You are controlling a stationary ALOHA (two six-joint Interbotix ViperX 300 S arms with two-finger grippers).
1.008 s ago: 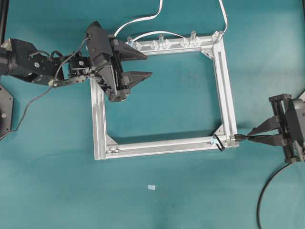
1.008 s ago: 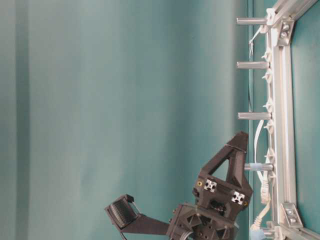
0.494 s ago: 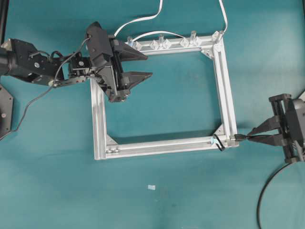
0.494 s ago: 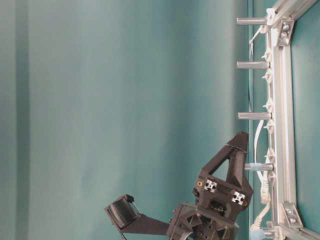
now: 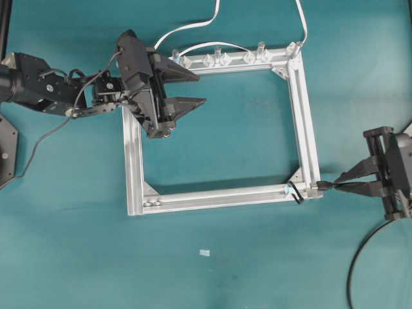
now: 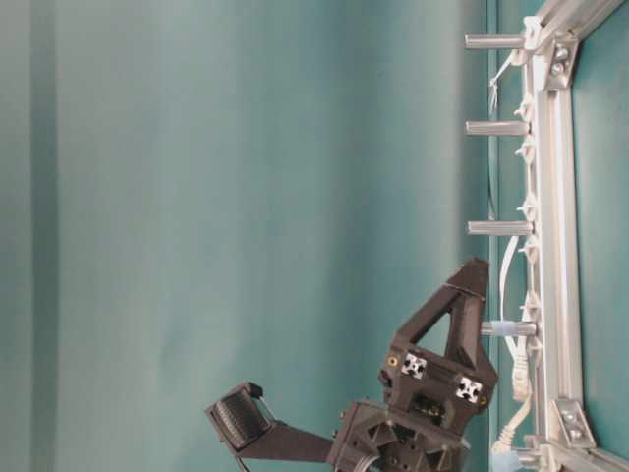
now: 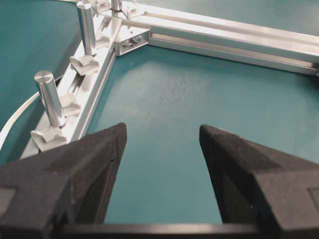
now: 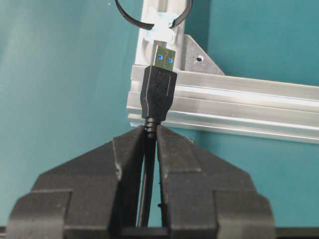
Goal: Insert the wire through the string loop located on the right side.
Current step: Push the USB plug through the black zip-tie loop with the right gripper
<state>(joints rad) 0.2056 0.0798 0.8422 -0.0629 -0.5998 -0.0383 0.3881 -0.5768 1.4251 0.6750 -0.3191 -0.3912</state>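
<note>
The wire ends in a black USB plug (image 8: 159,84) with a silver and blue tip. My right gripper (image 8: 150,130) is shut on the wire just behind that plug. The plug tip points at the string loop (image 8: 130,19), a thin black cord ring tied to the silver frame (image 8: 239,99) by a pale bluish mark; the tip sits just short of the loop. From overhead, the right gripper (image 5: 331,186) holds the plug (image 5: 320,185) at the frame's near right corner, beside the loop (image 5: 296,192). My left gripper (image 5: 201,88) hovers open and empty over the frame's far left corner.
The far rail of the frame (image 5: 302,109) carries metal posts and clear clips (image 5: 219,58), with white cables (image 5: 193,29) running off behind. In the left wrist view the posts (image 7: 50,97) stand to the left of the open fingers. A small white scrap (image 5: 205,252) lies on the teal table.
</note>
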